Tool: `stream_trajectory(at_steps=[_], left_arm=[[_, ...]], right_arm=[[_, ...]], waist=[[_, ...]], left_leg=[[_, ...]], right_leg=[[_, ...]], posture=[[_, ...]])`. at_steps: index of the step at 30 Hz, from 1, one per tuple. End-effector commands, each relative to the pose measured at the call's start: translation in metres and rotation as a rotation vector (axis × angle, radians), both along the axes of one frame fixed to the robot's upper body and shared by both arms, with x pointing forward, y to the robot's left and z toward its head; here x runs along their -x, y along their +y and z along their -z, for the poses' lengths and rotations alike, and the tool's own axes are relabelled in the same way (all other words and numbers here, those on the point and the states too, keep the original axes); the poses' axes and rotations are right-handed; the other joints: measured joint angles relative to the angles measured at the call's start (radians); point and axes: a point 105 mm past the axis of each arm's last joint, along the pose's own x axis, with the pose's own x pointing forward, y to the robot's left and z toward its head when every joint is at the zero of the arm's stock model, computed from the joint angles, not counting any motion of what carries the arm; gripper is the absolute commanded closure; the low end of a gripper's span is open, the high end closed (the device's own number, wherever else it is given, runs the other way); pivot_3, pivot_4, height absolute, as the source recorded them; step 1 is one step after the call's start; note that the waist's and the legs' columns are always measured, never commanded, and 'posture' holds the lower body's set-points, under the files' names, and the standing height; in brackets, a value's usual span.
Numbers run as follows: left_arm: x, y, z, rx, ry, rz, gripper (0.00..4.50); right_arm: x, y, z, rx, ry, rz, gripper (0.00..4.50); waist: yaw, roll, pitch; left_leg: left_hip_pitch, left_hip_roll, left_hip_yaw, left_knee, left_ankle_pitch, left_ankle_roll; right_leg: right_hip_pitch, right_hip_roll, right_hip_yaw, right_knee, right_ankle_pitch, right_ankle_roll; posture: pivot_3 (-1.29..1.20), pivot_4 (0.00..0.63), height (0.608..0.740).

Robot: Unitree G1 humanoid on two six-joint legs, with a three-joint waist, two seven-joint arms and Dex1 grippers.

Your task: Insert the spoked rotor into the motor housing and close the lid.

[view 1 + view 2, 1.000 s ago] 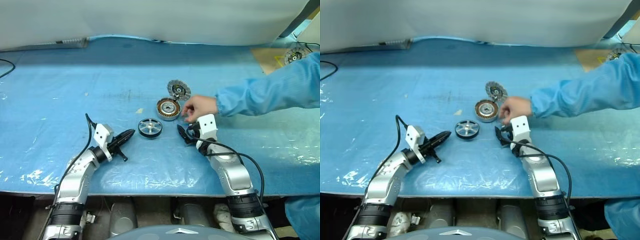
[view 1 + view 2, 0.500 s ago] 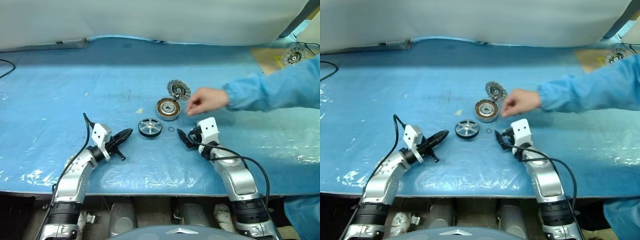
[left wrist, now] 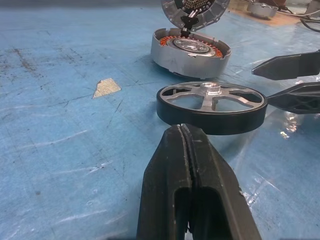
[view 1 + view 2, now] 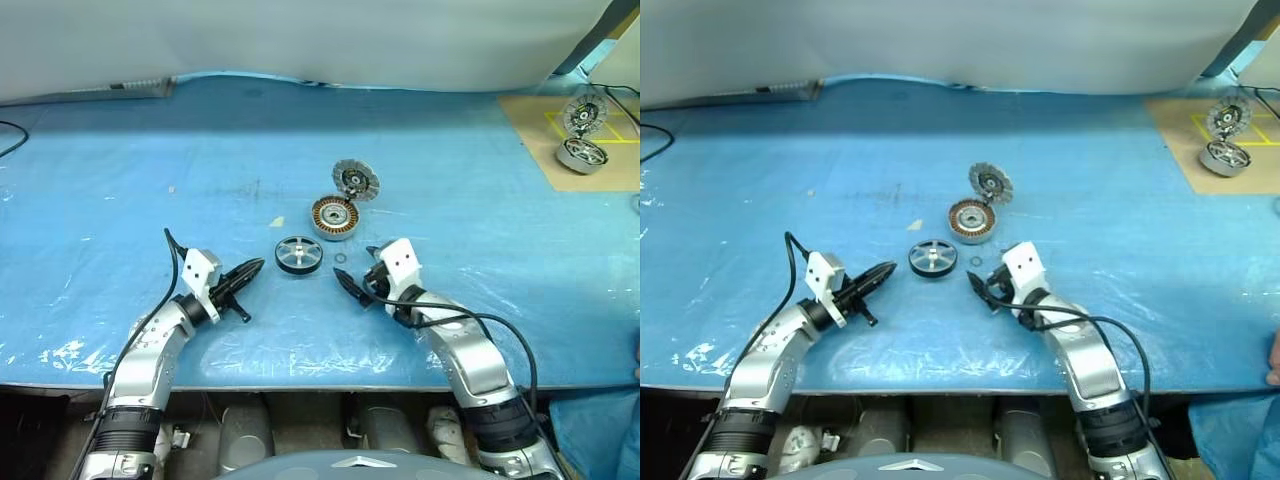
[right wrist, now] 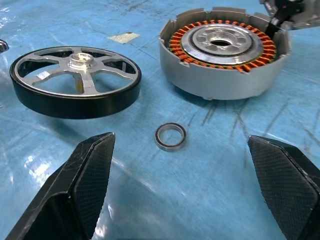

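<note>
Person's hand gone, spoked rotor (image 5: 75, 80) beyond spread right fingers (image 5: 85, 175)

we see the spoked rotor (image 4: 300, 254), a small wheel with a dark rim, silver spokes and a silver hub, lying flat on the blue table, apart from the other parts. just beside it, farther from us and to the right, sits the motor housing (image 4: 336, 217), a shallow silver cup, open on top, with copper windings ringed around its hub. the lid (image 4: 357, 180), a ribbed silver-grey disc with a dark centre, stands tilted up at the housing's far edge.
</note>
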Motion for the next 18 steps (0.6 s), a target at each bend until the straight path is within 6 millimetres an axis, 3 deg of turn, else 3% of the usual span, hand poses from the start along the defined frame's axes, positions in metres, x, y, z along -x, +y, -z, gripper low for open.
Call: stream_trajectory(at_steps=[1,8,11,18], left_arm=[[0.002,-0.001,-0.013,-0.013,-0.062,-0.001,4.48],[0.000,-0.006,-0.022,-0.060,-0.126,-0.021,4.48],[0.001,-0.010,-0.022,-0.080,-0.148,-0.018,4.50],[0.002,-0.011,-0.017,-0.082,-0.152,-0.018,4.50]], right_arm=[[-0.006,0.006,-0.003,0.011,-0.034,-0.003,0.00],[-0.017,0.005,0.012,0.026,0.007,0.030,0.00],[-0.018,0.004,0.018,0.032,0.022,0.038,0.59],[-0.011,-0.003,0.022,0.032,0.035,0.052,2.90]], waist=[[0.000,0.000,0.000],[0.000,0.000,0.000],[0.000,0.000,-0.001],[0.000,0.000,-0.003]], left_leg=[[0.000,0.000,0.000,0.000,0.000,0.000],[0.000,0.000,0.000,0.001,0.000,0.000],[0.000,0.000,0.000,0.001,0.000,0.000],[0.001,0.000,0.000,0.001,0.000,0.000]], right_leg=[[0.000,0.000,0.000,0.000,0.000,0.000],[0.000,0.000,0.000,0.001,0.000,0.000],[0.002,0.000,0.000,0.001,0.000,0.000],[0.003,0.000,0.000,0.001,0.000,0.000]], posture=[[0.00,0.150,0.740],[0.00,0.150,0.740],[0.00,0.150,0.740],[0.00,0.150,0.740]])
